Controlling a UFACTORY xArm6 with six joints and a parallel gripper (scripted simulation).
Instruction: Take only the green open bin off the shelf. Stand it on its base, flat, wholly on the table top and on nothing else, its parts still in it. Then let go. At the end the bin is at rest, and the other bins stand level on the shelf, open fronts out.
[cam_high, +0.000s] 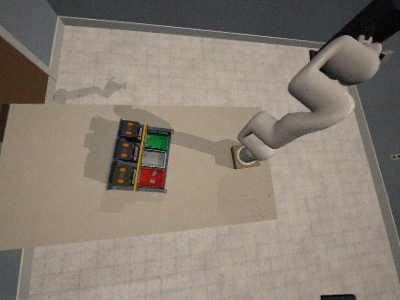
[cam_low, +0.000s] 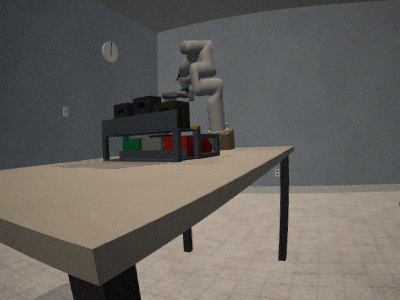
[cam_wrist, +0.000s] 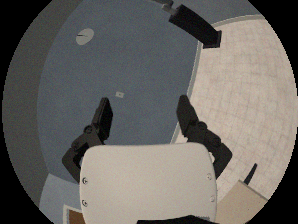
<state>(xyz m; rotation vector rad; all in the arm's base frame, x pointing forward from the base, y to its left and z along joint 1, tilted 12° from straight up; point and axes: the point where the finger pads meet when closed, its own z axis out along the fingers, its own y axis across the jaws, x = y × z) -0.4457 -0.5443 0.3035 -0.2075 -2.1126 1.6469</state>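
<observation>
The green open bin (cam_high: 156, 139) (cam_low: 131, 144) stands on the lower level of a dark grey shelf (cam_high: 168, 161) (cam_low: 140, 124), at one end of its row. A grey bin (cam_high: 152, 159) (cam_low: 150, 144) and a red bin (cam_high: 151, 177) (cam_low: 175, 143) stand beside it. My gripper (cam_low: 165, 94) (cam_wrist: 144, 104) is open and empty. It hangs high up, far to the side of the shelf, and points level towards the blue wall, well apart from the green bin. I cannot pick the gripper out in the top view.
Three dark bins with orange parts (cam_high: 129, 129) (cam_low: 145, 105) stand on the shelf's upper level. The shelf stands on a beige table (cam_high: 50, 200) (cam_low: 150, 190). The arm's base sits on a wooden block (cam_high: 246, 157) (cam_low: 226, 139) near the table's edge.
</observation>
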